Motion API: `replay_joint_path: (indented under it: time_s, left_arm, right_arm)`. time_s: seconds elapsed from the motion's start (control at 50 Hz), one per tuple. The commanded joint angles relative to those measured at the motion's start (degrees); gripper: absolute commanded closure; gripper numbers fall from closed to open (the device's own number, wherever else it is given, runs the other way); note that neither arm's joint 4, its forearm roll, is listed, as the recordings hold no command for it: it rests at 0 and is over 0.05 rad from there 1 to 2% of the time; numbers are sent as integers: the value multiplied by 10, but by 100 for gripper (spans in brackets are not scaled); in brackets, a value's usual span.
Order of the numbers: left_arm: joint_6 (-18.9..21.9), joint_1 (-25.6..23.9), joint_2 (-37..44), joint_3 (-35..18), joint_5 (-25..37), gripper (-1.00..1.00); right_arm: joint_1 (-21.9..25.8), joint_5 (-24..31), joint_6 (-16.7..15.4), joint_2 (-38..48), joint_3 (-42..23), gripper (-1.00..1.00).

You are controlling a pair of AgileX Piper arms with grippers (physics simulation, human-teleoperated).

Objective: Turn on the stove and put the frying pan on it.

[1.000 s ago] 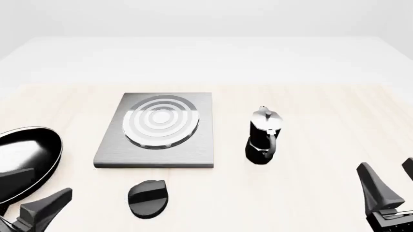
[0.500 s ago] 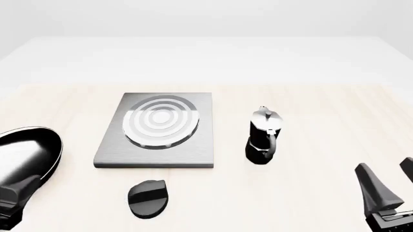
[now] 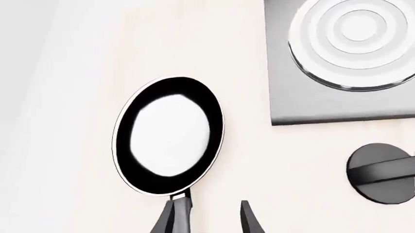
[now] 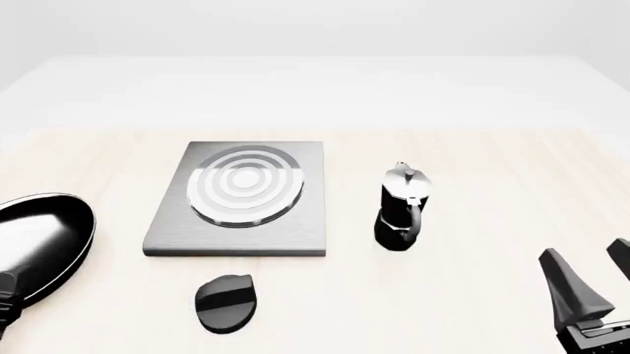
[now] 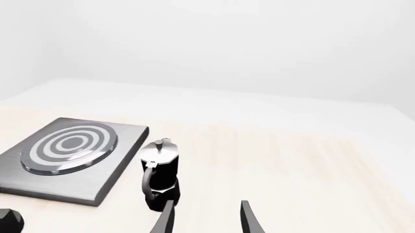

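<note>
Pan (image 3: pixel 170 135) sits on the table well left of the stove (image 4: pixel 241 198), untouched, so w/ your left gripper (image 3: pixel 209 216) spread open just behind the handle (image 3: pixel 182 200), centre it btwn the fingers, then close; right gripper (image 4: pixel 591 284) open too.

Pale wood table (image 4: pixel 473 155), plain white bkgd, soft even light.
</note>
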Motion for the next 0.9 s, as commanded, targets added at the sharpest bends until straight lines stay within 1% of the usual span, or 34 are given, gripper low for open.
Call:
replay_joint_path:
  time_s: [0.02,0.04,0.16,0.2,0.22,0.32,0.38,0.48,0.54,0.6,0.72,0.74,0.8,0.82,0.9]
  left_arm:
    - [51,62,32,10,-26,-100]
    - [48,62,27,11,-21,-100]
    - [62,77,28,22,-27,-100]
    - [65,82,29,31,-32,-100]
    - [71,89,31,45,-41,-100]
    - [74,97,34,57,-52,-100]
    - [83,110,47,75,-76,-100]
    - [75,113,51,85,-88,-100]
    - [82,120,59,102,-107,-100]
    - [83,125,64,108,-116,-100]
    - [94,147,101,125,-161,-100]
    - [101,154,110,130,-173,-100]
    - [97,158,119,131,-181,-100]
    - [102,163,129,137,-194,-100]
    - [108,169,134,153,-208,-100]
  right_arm:
    - [5,-4,-2,5,-1,-100]
    - [5,-5,-2,5,1,-100]
    - [7,-4,-2,5,-1,-100]
    - [7,-5,-2,5,0,-100]
    - [8,-6,-1,6,0,-100]
    - [10,-7,-1,6,1,-100]
    - [11,-10,-1,7,2,-100]
    - [12,-9,0,6,2,-100]
    - [14,-11,1,7,2,-100]
    - [15,-11,0,6,4,-100]
    - [14,-6,1,4,1,-100]
    - [14,-7,0,4,2,-100]
    - [15,-8,0,5,2,-100]
    - [16,-10,0,7,3,-100]
    - [17,-17,0,10,7,-100]
